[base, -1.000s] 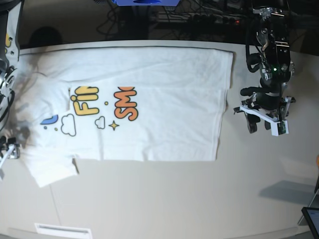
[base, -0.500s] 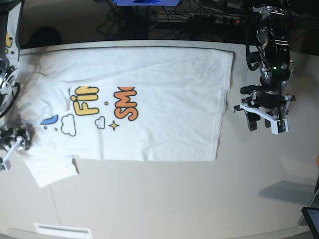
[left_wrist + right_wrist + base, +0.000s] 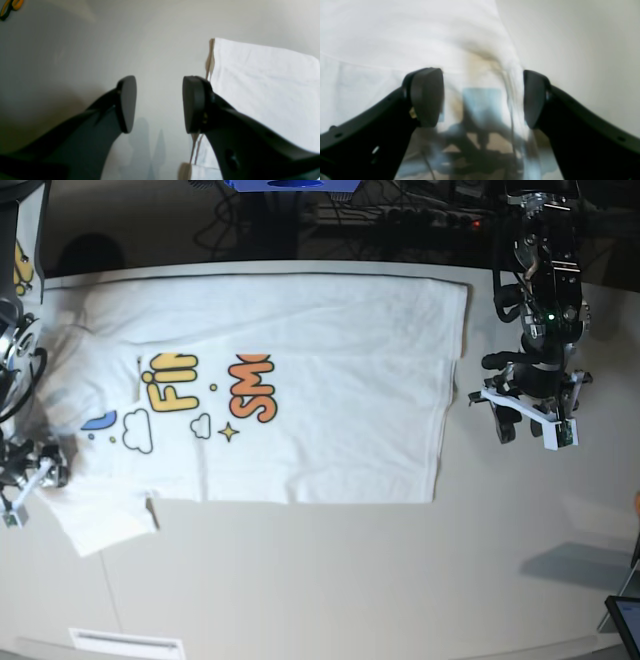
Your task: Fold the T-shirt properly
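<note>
The T-shirt (image 3: 270, 390) lies spread over the far half of the table (image 3: 330, 580), printed side up, its hem toward the right of the base view and its collar end toward the left. One sleeve (image 3: 100, 515) sticks out toward the near left, and a long edge already looks turned in, since the lettering is cut off along a straight line.

It is thin, soft cloth: light, limp, and likely to sag and crease wherever it is not supported. It should slide readily on the smooth tabletop, so a pull at one corner would probably drag the whole garment. The best places to take hold appear to be doubled edges and corners such as the hem, sleeve cuff or shoulder seam, pinched low against the table.

The right gripper (image 3: 482, 97) stands at the left edge of the scene with its jaws spread wide over the sleeve cloth, pinching nothing. The left gripper (image 3: 158, 103) hovers just beside the hem on the right, jaws parted, with only bare table between them.
</note>
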Action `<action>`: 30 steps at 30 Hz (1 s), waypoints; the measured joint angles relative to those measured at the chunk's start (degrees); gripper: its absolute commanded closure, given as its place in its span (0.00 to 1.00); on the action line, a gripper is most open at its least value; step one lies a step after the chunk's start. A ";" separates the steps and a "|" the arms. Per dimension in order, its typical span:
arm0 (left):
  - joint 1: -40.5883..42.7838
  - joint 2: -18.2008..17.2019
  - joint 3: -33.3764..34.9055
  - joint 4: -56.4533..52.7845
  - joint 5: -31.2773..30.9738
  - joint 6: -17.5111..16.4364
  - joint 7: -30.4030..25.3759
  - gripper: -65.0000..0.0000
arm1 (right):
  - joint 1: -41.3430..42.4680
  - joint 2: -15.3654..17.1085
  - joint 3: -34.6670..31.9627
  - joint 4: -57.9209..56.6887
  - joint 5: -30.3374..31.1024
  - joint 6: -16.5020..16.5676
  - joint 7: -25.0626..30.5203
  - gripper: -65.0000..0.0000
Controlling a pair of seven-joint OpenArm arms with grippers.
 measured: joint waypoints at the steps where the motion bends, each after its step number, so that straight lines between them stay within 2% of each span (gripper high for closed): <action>1: 0.00 0.00 0.00 -0.02 0.00 0.00 0.00 0.56 | 0.02 -0.20 0.00 0.00 -0.02 0.00 0.15 0.28; 5: 0.00 0.00 0.00 0.00 0.00 0.02 0.00 0.56 | -0.04 -0.81 0.00 -0.02 -0.02 -0.02 0.20 0.28; 7: 0.09 0.00 0.00 -0.02 0.00 0.00 0.00 0.56 | -0.15 -0.96 0.00 -0.02 -0.02 -2.14 0.35 0.28; 9: 0.57 0.00 0.00 0.00 0.00 0.02 0.00 0.56 | -0.35 -0.98 0.02 -0.02 0.26 -2.43 0.66 0.32; 10: 0.81 0.02 0.00 0.00 0.00 0.02 0.02 0.56 | -0.48 -0.96 0.02 -0.02 0.26 -2.45 0.68 0.38; 12: 0.76 0.02 0.00 -0.02 0.00 0.00 0.00 0.56 | -0.48 -1.01 0.02 -0.02 0.44 -2.62 0.81 0.60; 15: 0.68 0.00 0.00 -0.02 0.00 0.00 0.00 0.56 | -0.48 -1.03 0.02 -0.02 0.39 -2.64 0.83 0.88; 17: 0.63 0.00 0.00 0.00 0.00 0.02 0.02 0.56 | -0.48 -1.11 0.02 -0.02 0.39 -3.39 0.85 0.94; 21: 0.13 0.20 -0.52 -0.63 -0.31 -0.09 -0.02 0.55 | -0.48 -1.14 0.02 -0.02 0.39 -3.48 0.85 0.95; 23: -1.68 1.53 -2.91 -2.78 -0.28 0.00 0.17 0.45 | -0.50 -1.16 0.02 -0.02 0.39 -3.50 0.83 0.95; 26: -5.66 3.41 -7.15 -6.80 -0.26 -0.92 -0.04 0.18 | -0.68 -1.18 0.00 -0.02 0.42 -3.52 0.85 0.96; 28: -8.39 3.65 -8.15 -10.10 -3.58 -5.05 -0.28 0.00 | -1.01 -1.29 -0.02 0.00 0.70 -3.52 1.55 0.96; 30: -11.41 3.87 -8.04 -14.71 -9.60 -9.18 -0.11 0.00 | -1.11 -1.46 -0.04 0.04 0.81 -3.56 1.53 0.96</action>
